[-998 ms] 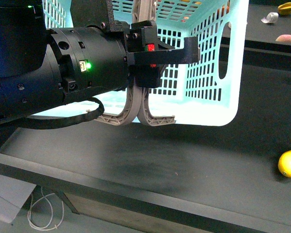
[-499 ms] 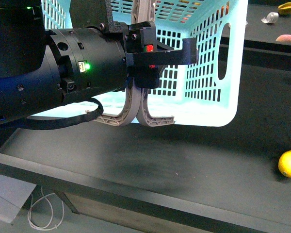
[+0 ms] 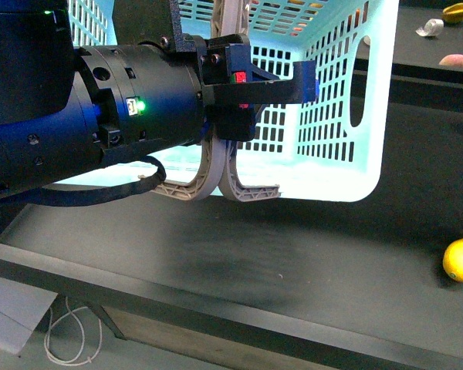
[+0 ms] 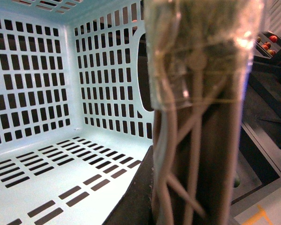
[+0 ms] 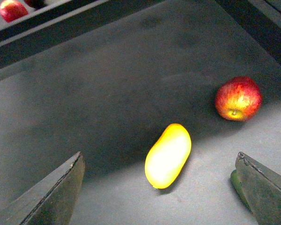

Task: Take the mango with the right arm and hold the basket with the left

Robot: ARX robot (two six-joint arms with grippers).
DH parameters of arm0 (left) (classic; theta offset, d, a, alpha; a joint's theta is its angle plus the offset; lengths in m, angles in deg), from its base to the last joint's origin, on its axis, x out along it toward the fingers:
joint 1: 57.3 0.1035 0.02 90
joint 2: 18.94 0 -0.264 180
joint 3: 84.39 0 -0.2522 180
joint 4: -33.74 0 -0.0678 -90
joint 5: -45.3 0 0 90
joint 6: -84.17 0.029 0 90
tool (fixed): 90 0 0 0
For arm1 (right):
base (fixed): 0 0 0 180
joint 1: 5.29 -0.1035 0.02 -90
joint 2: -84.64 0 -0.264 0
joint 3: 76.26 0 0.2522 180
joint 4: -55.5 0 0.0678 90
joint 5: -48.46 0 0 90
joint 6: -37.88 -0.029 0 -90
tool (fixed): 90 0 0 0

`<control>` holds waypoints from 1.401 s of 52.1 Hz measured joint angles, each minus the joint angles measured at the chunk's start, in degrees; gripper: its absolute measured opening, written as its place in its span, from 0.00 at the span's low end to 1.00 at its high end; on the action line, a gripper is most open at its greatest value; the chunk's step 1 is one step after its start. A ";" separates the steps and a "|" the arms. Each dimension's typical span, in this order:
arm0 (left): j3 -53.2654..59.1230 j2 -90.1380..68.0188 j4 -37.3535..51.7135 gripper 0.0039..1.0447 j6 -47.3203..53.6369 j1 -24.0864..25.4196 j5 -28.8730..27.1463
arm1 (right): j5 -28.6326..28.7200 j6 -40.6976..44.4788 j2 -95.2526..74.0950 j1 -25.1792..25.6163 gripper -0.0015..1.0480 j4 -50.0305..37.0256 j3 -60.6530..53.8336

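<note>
Your basket [image 3: 336, 116] has tipped a tiny bit; your left gripper [image 3: 251, 100] pinches its handles [image 3: 216, 173] (that part looks done). Your right gripper [image 5: 158, 157] hangs spread wide over the mango [image 5: 168, 155], lying on the table [image 5: 107, 70], not grabbed yet.

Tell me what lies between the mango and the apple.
Nothing. In the right wrist view the stretch between the mango and the apple is bare dark table; the two fruits sit apart.
</note>
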 joint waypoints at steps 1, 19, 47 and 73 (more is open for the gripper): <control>0.00 0.00 0.00 0.05 0.02 0.00 0.00 | -0.42 -0.22 -1.27 0.26 0.92 0.31 0.85; 0.00 0.00 0.00 0.05 0.02 0.00 -0.02 | -8.81 -3.98 -19.41 1.46 0.92 4.85 15.04; 0.00 0.00 0.00 0.05 0.02 0.00 -0.04 | -15.21 -12.02 -33.94 1.20 0.92 14.78 29.59; 0.00 0.00 0.00 0.05 0.00 0.00 -0.02 | -17.11 -12.39 -41.16 -1.18 0.92 18.32 39.80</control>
